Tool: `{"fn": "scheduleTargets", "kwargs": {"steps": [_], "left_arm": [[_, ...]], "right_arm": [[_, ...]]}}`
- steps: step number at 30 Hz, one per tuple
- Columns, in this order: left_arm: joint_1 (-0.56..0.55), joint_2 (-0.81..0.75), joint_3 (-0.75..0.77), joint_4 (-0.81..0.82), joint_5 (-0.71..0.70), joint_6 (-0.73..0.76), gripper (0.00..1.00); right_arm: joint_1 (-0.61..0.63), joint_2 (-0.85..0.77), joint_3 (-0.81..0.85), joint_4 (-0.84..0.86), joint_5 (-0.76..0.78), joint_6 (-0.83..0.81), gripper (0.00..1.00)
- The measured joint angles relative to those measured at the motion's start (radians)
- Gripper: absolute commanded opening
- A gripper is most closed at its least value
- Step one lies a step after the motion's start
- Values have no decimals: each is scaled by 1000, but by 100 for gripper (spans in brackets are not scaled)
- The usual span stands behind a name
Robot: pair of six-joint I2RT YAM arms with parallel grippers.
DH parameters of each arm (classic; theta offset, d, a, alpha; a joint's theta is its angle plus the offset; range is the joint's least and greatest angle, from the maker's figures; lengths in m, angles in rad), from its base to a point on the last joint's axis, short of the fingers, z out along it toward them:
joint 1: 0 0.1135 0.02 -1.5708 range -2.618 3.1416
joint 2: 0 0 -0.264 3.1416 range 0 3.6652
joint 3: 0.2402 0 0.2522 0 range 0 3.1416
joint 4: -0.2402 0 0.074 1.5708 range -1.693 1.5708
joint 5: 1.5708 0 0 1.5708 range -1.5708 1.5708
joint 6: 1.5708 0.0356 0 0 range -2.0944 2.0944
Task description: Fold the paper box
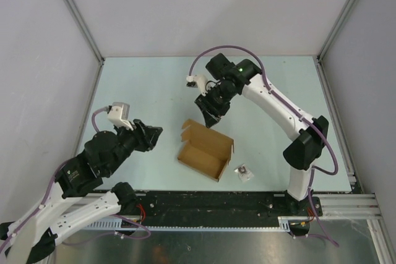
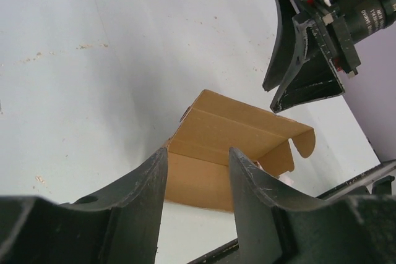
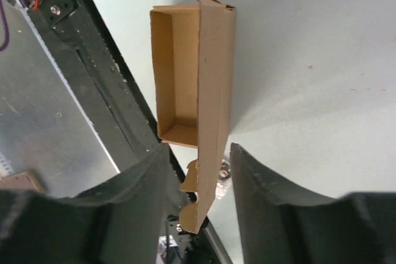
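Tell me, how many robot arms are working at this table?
2. The left arm rises from the near left edge; the right arm arches in from the near right. Both point at the cardboard box between them. None looks hidden.

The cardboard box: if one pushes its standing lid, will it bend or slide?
The cardboard box is thin, empty sheet, so probably light; it would likely slide on the smooth table. Its lid stands on a crease, so it should hinge rather than resist.

Claw point(image 3: 198, 153) spread before paper box point(image 3: 213, 72) (lid upright).
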State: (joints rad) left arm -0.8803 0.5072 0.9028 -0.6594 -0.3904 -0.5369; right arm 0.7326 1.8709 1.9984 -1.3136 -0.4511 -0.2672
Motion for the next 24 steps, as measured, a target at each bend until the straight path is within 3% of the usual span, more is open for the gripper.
{"fn": "scheduleTargets", "kwargs": {"steps": [6, 11, 14, 18, 24], "left_arm": [[0, 3, 1, -3, -27, 7, 51], [2, 60, 26, -8, -84, 15, 53], [30, 146, 66, -1, -113, 23, 53], [133, 272, 100, 28, -87, 26, 52], [423, 389, 29, 102, 95, 22, 48]], "right_arm": [[-32, -95, -69, 114, 25, 52, 54], [-119, -390, -327, 384, 171, 262, 50], [-153, -583, -463, 481, 359, 456, 47], [-126, -715, -547, 473, 579, 692, 48], [22, -764, -758, 363, 768, 1018, 49]]}}
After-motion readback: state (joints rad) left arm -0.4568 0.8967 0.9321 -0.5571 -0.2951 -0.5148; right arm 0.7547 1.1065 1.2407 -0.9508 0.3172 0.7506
